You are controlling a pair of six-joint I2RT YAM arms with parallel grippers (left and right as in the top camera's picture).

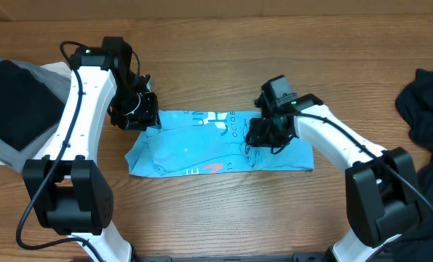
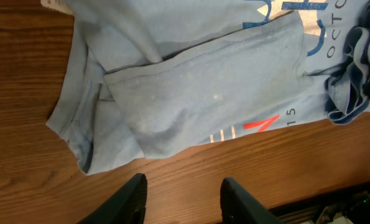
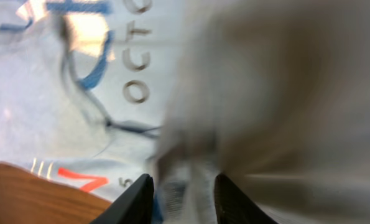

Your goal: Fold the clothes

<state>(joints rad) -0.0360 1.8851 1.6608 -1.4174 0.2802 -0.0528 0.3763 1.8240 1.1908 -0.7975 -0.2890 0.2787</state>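
Note:
The sky-blue T-shirt (image 1: 201, 145) with dark-blue and red lettering lies folded into a band across the middle of the table. My left gripper (image 1: 142, 115) is at its upper-left corner. In the left wrist view its fingers (image 2: 181, 190) are open and empty over bare wood, just off the shirt's edge (image 2: 203, 81). My right gripper (image 1: 262, 137) is on the shirt's right part. In the right wrist view its fingers (image 3: 183, 190) have a bunched, blurred fold of the shirt (image 3: 110, 74) between them. A black garment (image 1: 428, 109) lies at the right edge.
At the far left another black garment (image 1: 16, 102) lies on a grey and white stack (image 1: 12, 149). Bare wood table (image 1: 216, 218) runs in front of the shirt.

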